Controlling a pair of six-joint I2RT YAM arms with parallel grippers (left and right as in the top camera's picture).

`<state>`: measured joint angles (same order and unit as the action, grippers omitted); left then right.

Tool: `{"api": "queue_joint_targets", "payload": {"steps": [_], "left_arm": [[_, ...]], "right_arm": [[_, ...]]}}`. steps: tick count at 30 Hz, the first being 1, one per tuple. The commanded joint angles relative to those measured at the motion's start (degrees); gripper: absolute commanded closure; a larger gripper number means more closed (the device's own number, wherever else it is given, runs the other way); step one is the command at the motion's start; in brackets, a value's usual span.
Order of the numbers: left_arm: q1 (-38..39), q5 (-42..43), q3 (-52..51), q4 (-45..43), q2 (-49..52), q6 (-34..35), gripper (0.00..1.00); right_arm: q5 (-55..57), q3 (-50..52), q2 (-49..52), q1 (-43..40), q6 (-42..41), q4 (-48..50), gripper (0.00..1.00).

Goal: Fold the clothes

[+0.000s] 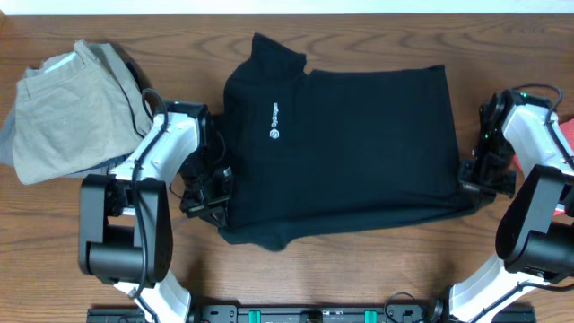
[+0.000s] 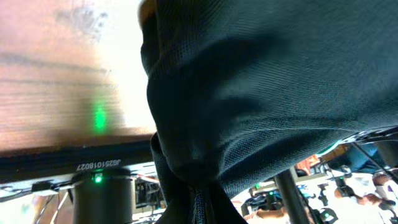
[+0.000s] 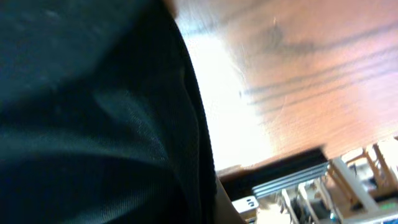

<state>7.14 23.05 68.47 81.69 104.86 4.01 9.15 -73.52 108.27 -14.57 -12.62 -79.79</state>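
Two hands a little above the table at the near corners of the black shirt (image 1: 359,135), one per side. Lies spread across the middle of the table (image 1: 359,278), collar toward the far left, near hem rumpled and bunched between the hands.

Left hand (image 1: 204,190): cloth drawn into a tight pleat low in its wrist view, so probably clamped on the near left corner, though fingers hidden. Right hand (image 1: 475,175): pressed against the near right edge, wrist view filled with draped cloth, fingers unseen. Closed, but cannot tell whether on fabric.

Could lose a corner on the lift, with only a thin pinch or nothing on the right, leaving the fold skewed. Could drag the whole shirt rather than fold it if carried too low. Could catch two layers at the rumpled left hem. Uneven travel likely to twist the body.

Only a narrow strip of bare wood beyond the shirt at the far side. Khaki trousers (image 1: 72,108) heaped far left, near the left arm, close enough to snag on an outward swing. Near table edge clear of both hands. Best open room straight over the shirt.
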Motion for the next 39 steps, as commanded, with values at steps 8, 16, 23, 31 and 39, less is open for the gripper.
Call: {"api": "queue_joint_targets", "payload": {"steps": [8, 16, 23, 31, 39], "left_arm": [[-0.4, -1.6, 0.0, -1.7, -15.0, 0.8, 0.94], [-1.9, -1.4, 0.0, -17.4, -16.2, 6.2, 0.93], [-2.1, -1.1, 0.0, -31.0, -13.0, 11.4, 0.9], [-2.1, -0.9, 0.0, -42.7, -7.7, 13.3, 0.87], [-2.1, 1.0, 0.0, -38.0, -6.6, 12.9, 0.67]], "right_arm": [[-1.1, 2.5, -10.3, -0.8, -2.1, 2.5, 0.99], [-12.4, 2.5, -11.3, -0.5, 0.7, 18.8, 0.99], [-12.5, 2.5, -7.9, -0.1, 0.7, 26.9, 0.99], [-12.4, 2.5, -4.4, 1.6, 0.7, 38.1, 0.98], [-12.1, 2.5, -2.0, 2.5, 0.7, 39.3, 0.51]]}}
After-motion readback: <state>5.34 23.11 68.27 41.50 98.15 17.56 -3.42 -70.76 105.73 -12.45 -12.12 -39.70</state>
